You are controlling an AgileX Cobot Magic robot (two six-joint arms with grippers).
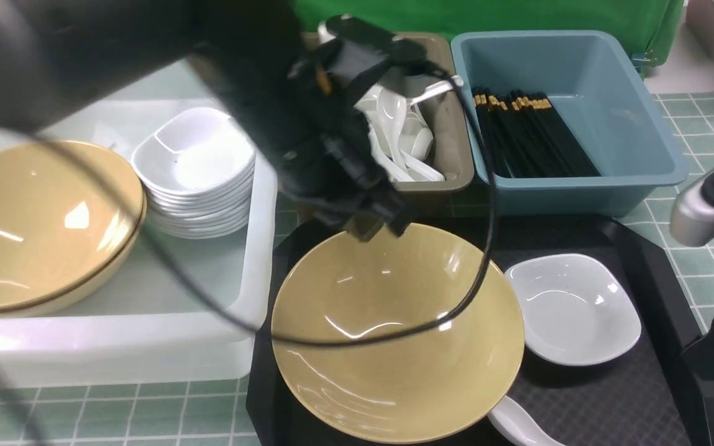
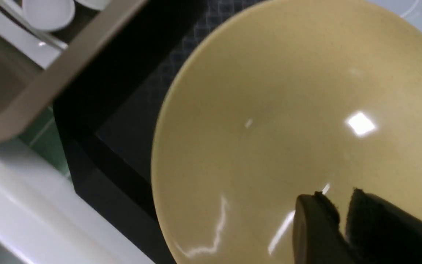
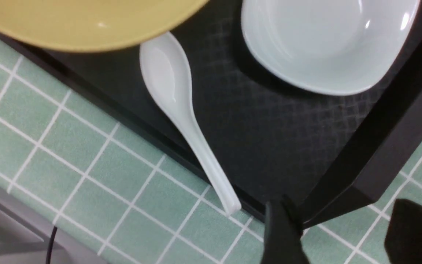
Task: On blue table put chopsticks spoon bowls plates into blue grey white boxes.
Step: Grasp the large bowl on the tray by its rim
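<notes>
Left arm (image 1: 84, 56) fills the near foreground, blurred. Far left, white box (image 1: 115, 347) holds a tan bowl (image 1: 35, 223) and a stack of white plates (image 1: 193, 167). Left gripper (image 1: 374, 226) hangs over the far rim of the second tan bowl (image 1: 394, 334), which sits on the black tray (image 1: 611, 396). In the wrist view its fingers (image 2: 317, 227) are parted only narrowly, nothing between them, above the bowl's inner wall. Behind, the grey box (image 1: 453, 148) has white spoons (image 1: 394, 130) and the blue box (image 1: 630, 124) has the chopsticks (image 1: 530, 133). On the tray lie a loose spoon (image 3: 174, 91) and one white plate (image 1: 571, 310). Right gripper (image 3: 339, 220) is wide open and empty, over the blue table (image 3: 68, 146) by the tray corner. Judged step: take the tray bowl by its rim for the white box. Gap looks too small to straddle the rim, so widen first, put one finger inside and one outside, then clamp firmly (glaze is glossy, slip likely). Lift clear of the box wall and nest it on the bowl there. Watch the cable (image 1: 487, 235) draped over the bowl.
</notes>
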